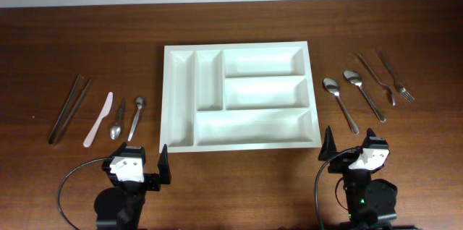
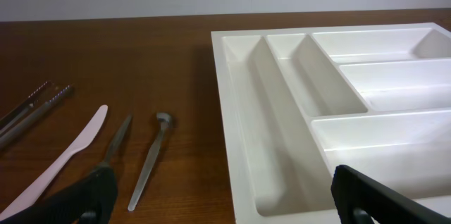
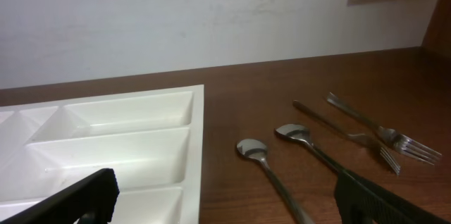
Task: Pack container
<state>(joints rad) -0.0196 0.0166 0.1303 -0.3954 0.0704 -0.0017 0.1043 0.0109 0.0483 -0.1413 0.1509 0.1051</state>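
Observation:
The container, a large white cutlery tray with five compartments, lies in the middle of the table with nothing in it. It also shows in the left wrist view and the right wrist view. My left gripper is open and holds nothing at the table's near edge, by the tray's near left corner. My right gripper is open and holds nothing near the tray's near right corner.
Left of the tray lie metal tongs, a pale plastic knife and two small metal spoons. Right of the tray lie two spoons and two forks.

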